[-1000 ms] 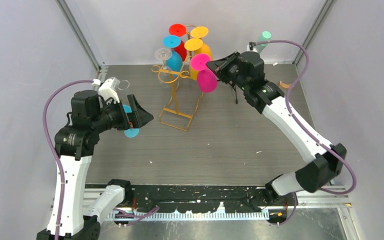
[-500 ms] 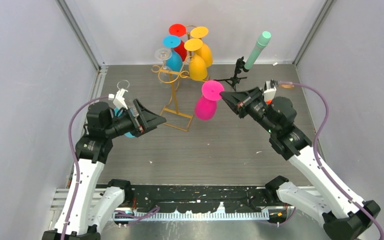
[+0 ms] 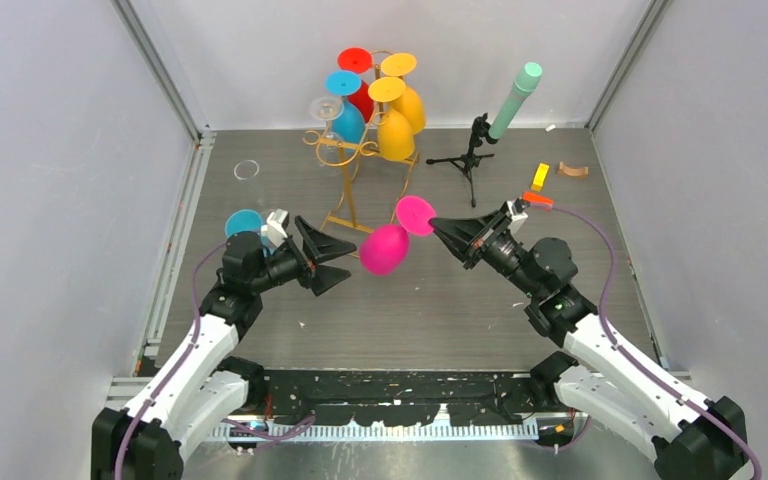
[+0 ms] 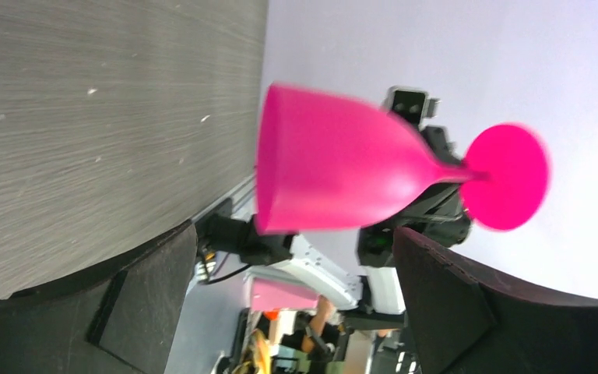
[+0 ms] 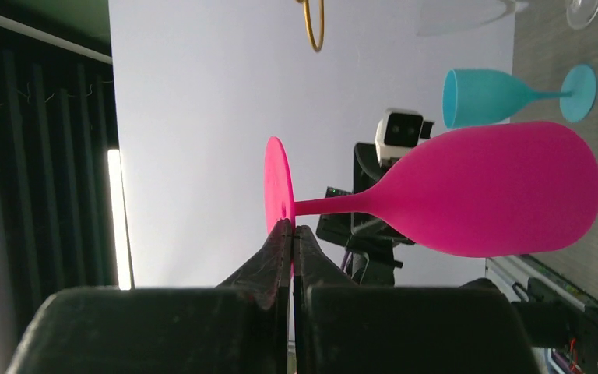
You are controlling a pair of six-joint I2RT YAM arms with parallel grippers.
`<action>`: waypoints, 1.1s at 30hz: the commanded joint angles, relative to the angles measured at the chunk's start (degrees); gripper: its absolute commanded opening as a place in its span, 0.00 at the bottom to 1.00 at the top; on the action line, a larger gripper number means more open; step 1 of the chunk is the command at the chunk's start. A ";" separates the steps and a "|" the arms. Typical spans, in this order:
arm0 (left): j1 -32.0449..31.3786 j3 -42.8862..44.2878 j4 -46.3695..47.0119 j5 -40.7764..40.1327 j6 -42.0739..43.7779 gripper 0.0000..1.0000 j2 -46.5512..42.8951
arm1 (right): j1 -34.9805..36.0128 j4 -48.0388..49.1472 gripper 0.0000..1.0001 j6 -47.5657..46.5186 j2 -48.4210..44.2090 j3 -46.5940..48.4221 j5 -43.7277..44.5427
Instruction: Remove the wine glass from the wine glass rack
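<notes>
A pink wine glass (image 3: 386,248) hangs in the air over the table's middle, lying sideways. My right gripper (image 3: 436,227) is shut on the rim of its round foot (image 5: 277,187); its bowl (image 5: 498,191) points toward my left arm. My left gripper (image 3: 338,262) is open and empty, its jaws spread just left of the bowl (image 4: 335,171). The gold wire wine glass rack (image 3: 352,180) stands at the back with red, blue, clear and yellow glasses hanging from its hooks.
A teal wine glass (image 3: 243,222) stands on the table behind my left gripper, also in the right wrist view (image 5: 506,95). A black tripod with a green tube (image 3: 480,135) stands back right. A clear wine glass and small orange bits (image 3: 540,178) are on the table.
My right gripper has carried the pink glass away from the rack, down and toward the table's middle. My left arm has swung right and lowered, its open jaws now beside the bowl.
</notes>
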 commanded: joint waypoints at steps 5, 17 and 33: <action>-0.83 0.92 19.58 -0.79 -8.19 0.96 2.37 | 4.41 12.00 0.00 5.56 1.76 -0.51 -1.39; -0.82 3.92 24.01 2.85 -20.48 0.69 0.36 | 5.69 16.66 0.00 8.06 5.55 -4.92 5.47; -0.87 15.51 9.50 2.64 -5.48 0.00 -1.86 | 5.61 27.38 0.07 12.05 16.75 -8.01 4.20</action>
